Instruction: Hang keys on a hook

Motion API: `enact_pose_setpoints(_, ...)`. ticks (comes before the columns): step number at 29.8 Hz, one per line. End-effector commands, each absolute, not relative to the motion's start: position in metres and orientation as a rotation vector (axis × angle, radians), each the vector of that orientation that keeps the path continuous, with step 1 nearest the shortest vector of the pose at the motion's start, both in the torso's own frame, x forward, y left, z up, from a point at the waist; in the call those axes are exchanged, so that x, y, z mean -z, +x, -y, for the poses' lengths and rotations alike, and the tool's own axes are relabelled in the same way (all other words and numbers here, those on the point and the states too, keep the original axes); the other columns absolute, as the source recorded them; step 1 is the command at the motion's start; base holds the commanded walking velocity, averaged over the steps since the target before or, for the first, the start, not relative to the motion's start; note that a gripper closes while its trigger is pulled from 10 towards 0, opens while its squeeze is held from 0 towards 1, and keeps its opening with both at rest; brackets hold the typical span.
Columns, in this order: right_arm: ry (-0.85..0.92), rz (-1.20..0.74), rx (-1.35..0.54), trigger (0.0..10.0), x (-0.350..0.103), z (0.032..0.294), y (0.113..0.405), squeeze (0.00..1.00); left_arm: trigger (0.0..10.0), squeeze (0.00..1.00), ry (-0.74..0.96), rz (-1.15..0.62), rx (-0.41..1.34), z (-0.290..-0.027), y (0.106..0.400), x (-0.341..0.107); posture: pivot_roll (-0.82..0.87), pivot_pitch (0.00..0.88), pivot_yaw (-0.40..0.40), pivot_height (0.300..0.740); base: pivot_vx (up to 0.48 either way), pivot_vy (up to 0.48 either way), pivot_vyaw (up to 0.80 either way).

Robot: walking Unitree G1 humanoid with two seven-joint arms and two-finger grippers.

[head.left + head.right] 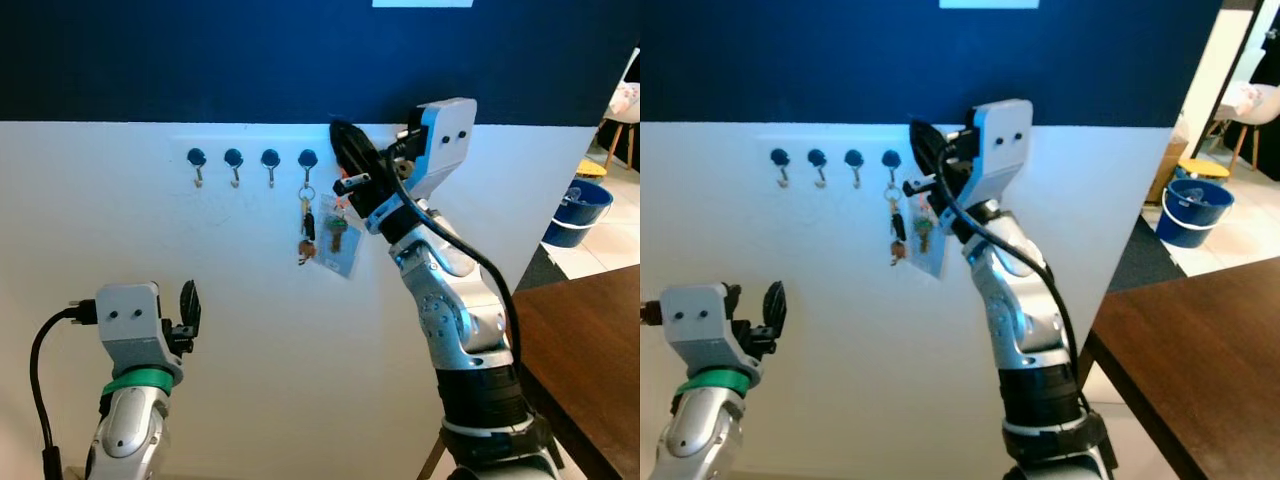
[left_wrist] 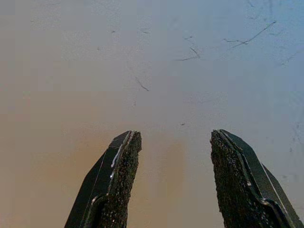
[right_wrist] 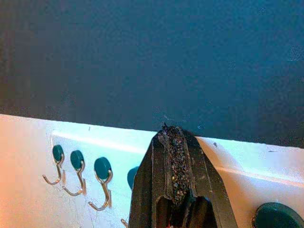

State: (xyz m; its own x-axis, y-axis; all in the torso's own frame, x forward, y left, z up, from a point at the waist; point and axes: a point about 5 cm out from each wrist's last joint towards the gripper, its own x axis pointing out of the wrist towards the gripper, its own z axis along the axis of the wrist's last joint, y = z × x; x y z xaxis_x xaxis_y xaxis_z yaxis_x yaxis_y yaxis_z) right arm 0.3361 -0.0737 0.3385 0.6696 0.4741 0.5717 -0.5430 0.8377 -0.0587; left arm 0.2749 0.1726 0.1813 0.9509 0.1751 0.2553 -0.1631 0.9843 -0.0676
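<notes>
Right wrist view looks along the right gripper (image 3: 176, 166), whose two black fingers are pressed together with a bit of red cord showing between them at the base, the tips raised against the line where the white lower wall (image 1: 250, 350) meets the dark blue upper wall. Out from those tips, in the left eye view, the right gripper (image 1: 345, 150) sits just beside and slightly above the keys (image 1: 307, 228), which dangle by their ring from the fourth hook (image 1: 307, 160) in the row of round-headed hooks, with a clear tag (image 1: 340, 245) hanging alongside them. The bunch lies down and toward the robot's left from the closed fingertips, its long axis running straight down the wall, and no finger appears to be touching it. The three hooks (image 1: 233, 162) further left are bare. By this showing a second set of keys, the one with the clear tag, is still held by its red cord, so the coming move is likely to hang it on the fifth hook without brushing the ring. The right arm is by far the nearer; the left gripper (image 1: 188, 305) is held low and well apart, its fingers (image 2: 118, 180) spread moderately before plain wall.
</notes>
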Motion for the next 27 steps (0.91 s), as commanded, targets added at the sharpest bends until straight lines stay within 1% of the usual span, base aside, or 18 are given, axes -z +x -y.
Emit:
enact_pose_setpoints(1,0.158,0.605,-0.509,10.0,-0.337,0.087,0.339,0.00,10.0,0.00,-0.059,0.268,-0.125,-0.166,0.271,-0.180,-0.19,0.002,0.125,0.740,0.000,0.000,0.00)
enact_pose_setpoints(4,0.169,0.603,-0.470,10.0,-0.334,0.095,0.340,0.00,10.0,0.00,-0.088,0.296,-0.038,-0.153,0.268,-0.184,-0.19,0.010,0.125,0.740,0.000,0.000,0.00)
enact_pose_setpoints(7,0.170,0.605,-0.459,10.0,-0.333,0.097,0.340,0.00,10.0,0.00,-0.092,0.300,-0.024,-0.151,0.267,-0.184,-0.19,0.010,0.125,0.740,0.000,0.000,0.00)
enact_pose_setpoints(9,0.179,0.610,-0.418,10.0,-0.332,0.104,0.340,0.00,10.0,0.00,-0.105,0.313,0.010,-0.146,0.266,-0.186,-0.20,0.021,0.122,0.740,0.000,0.000,0.00)
enact_pose_setpoints(11,0.179,0.610,-0.418,10.0,-0.332,0.104,0.340,0.00,10.0,0.00,-0.105,0.313,0.010,-0.146,0.266,-0.186,-0.20,0.021,0.122,0.740,0.000,0.000,0.00)
enact_pose_setpoints(13,0.202,0.618,-0.364,10.0,-0.330,0.114,0.339,0.00,10.0,0.00,-0.121,0.321,0.035,-0.141,0.264,-0.187,-0.20,0.026,0.119,0.740,0.000,0.000,0.00)
enact_pose_setpoints(15,0.202,0.618,-0.364,10.0,-0.330,0.114,0.339,0.00,10.0,0.00,-0.121,0.321,0.035,-0.141,0.264,-0.187,-0.20,0.026,0.119,0.740,0.000,0.000,0.00)
enact_pose_setpoints(22,0.279,0.710,-0.224,10.0,-0.332,0.136,0.332,0.00,10.0,0.00,-0.147,0.334,0.057,-0.136,0.260,-0.187,-0.21,0.032,0.108,0.740,0.000,0.000,0.00)
enact_pose_setpoints(26,0.298,0.711,-0.179,10.0,-0.330,0.144,0.332,0.00,10.0,0.00,-0.152,0.337,0.063,-0.135,0.260,-0.187,-0.21,0.032,0.108,0.740,0.000,0.000,0.00)
enact_pose_setpoints(27,0.314,0.697,-0.143,10.0,-0.326,0.150,0.335,0.00,10.0,0.00,-0.154,0.338,0.067,-0.135,0.260,-0.187,-0.21,0.032,0.108,0.740,0.000,0.000,0.00)
